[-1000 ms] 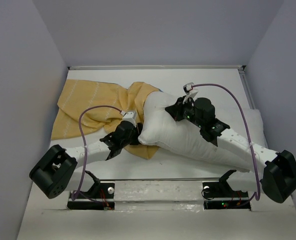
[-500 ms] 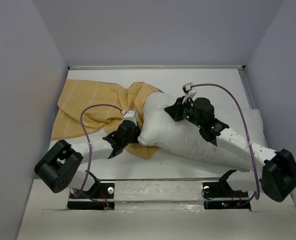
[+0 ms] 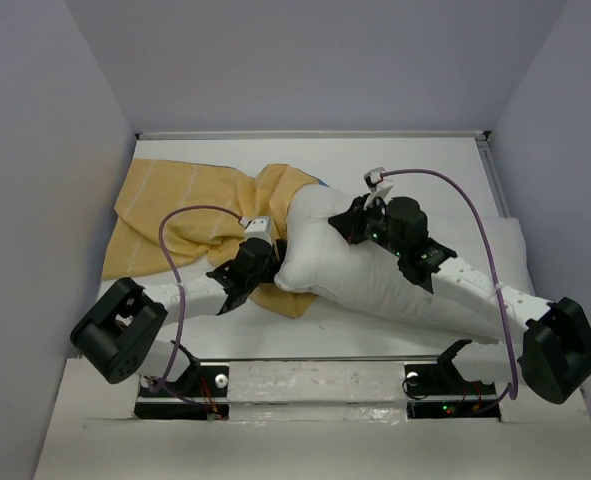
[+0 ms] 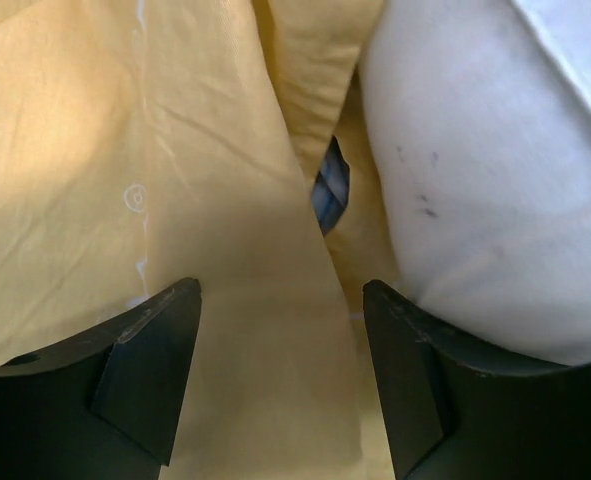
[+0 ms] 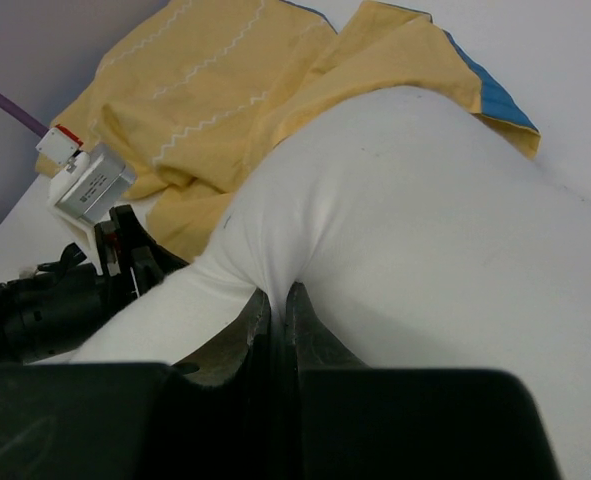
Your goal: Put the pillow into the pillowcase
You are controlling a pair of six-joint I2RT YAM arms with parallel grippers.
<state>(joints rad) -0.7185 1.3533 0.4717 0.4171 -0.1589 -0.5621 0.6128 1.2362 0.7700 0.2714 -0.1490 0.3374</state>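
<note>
Pillow (image 3: 325,265) fabric clamped by right gripper (image 5: 273,298). Left gripper (image 4: 280,300) fingers spread above pillowcase (image 3: 175,215), nothing held; only top layer at opening should be pinched, pillow corner avoided.

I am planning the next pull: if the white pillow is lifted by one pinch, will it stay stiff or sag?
Probably it sags: the pillow puckers where the right hand pinches it. It looks plump, so likely light for its size.

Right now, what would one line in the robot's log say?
left gripper: open over pillowcase | right gripper: shut on pillow | pillow: not yet inside pillowcase, lying partly on it
</note>
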